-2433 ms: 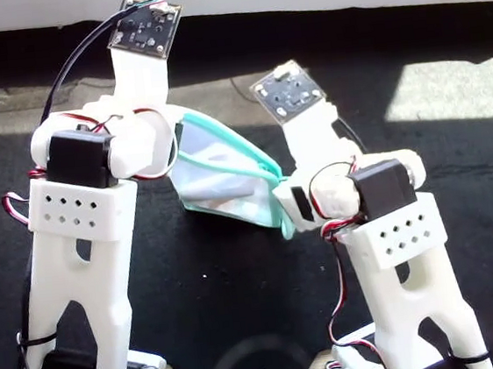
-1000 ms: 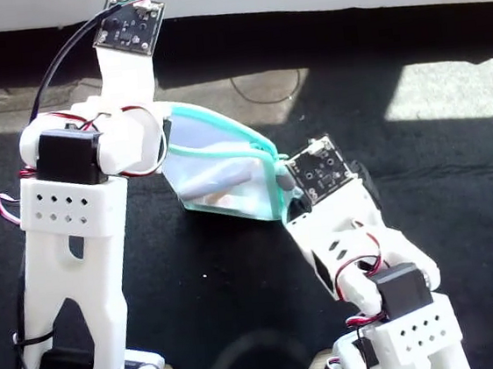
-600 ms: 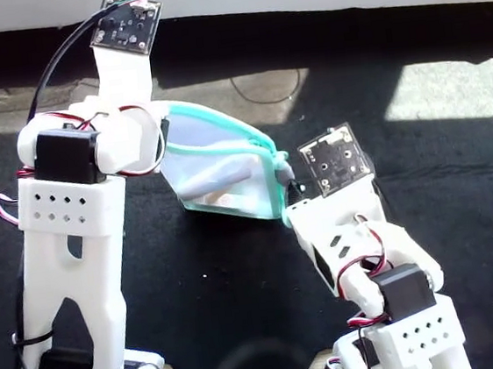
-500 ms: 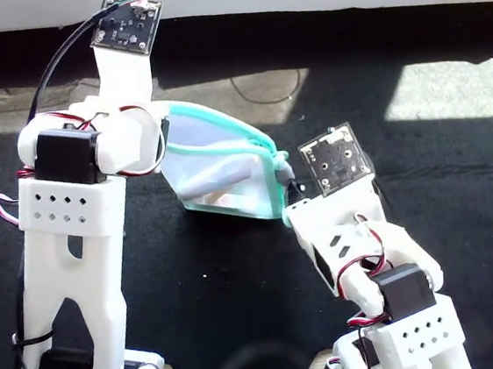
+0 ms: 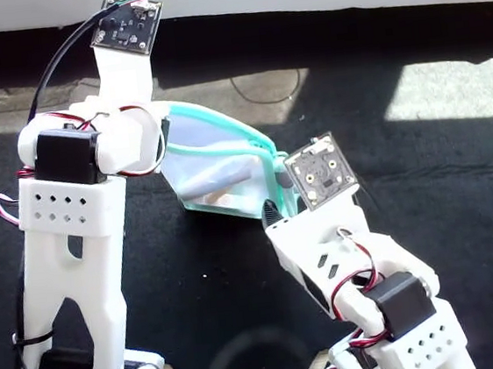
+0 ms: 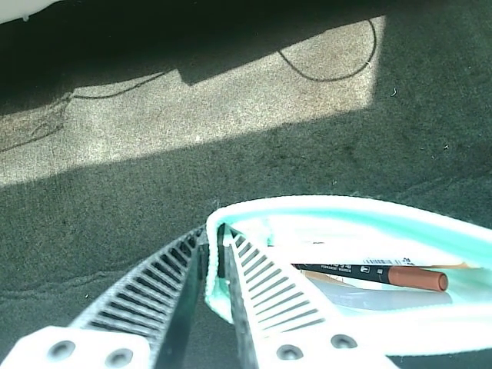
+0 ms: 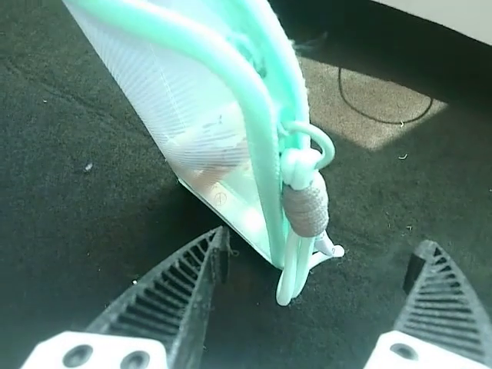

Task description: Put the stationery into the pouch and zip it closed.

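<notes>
Right gripper (image 7: 323,242) sits splayed wide either side of the zipper pull (image 7: 305,206) at the near end of the pouch (image 5: 219,174), brown-capped pen (image 6: 369,274) inside it, left gripper (image 6: 213,240) clamped on its far rim above the black mat (image 5: 195,278).

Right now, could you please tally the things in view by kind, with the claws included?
pouch: 1
marker seen clearly inside it: 1
claws: 2, the left claw clamped on the rim and the right claw open by the zip cord
Total: 4
</notes>
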### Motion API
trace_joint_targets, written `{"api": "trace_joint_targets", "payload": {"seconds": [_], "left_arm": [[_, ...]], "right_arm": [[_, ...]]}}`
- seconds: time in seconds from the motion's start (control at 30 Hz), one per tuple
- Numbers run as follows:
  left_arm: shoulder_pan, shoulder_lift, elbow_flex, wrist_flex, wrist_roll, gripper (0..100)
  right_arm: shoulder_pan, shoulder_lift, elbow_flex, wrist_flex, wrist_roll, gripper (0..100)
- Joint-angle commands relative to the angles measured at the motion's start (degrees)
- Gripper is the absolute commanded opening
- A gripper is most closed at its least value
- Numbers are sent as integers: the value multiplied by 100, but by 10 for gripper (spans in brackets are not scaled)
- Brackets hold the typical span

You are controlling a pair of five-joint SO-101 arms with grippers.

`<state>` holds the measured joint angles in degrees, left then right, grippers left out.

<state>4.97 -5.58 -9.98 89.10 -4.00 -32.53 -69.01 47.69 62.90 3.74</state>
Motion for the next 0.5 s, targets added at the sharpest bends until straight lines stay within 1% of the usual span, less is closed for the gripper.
{"api": "trace_joint_targets", "payload": {"seconds": [0.0,0.13,0.27,0.37,0.47], "left_arm": [[-31,136,418,79,35,8],[-31,136,418,79,35,8],[-31,136,418,79,35,8],[-31,136,418,79,35,8],[-31,136,418,79,35,8]], "right_arm": [[101,-13,-180,-444,176,357],[338,-13,259,-1130,782,337],[286,-13,382,-1218,1204,253],[286,-13,374,-1226,1248,191],[286,-48,374,-1226,1248,75]]}}
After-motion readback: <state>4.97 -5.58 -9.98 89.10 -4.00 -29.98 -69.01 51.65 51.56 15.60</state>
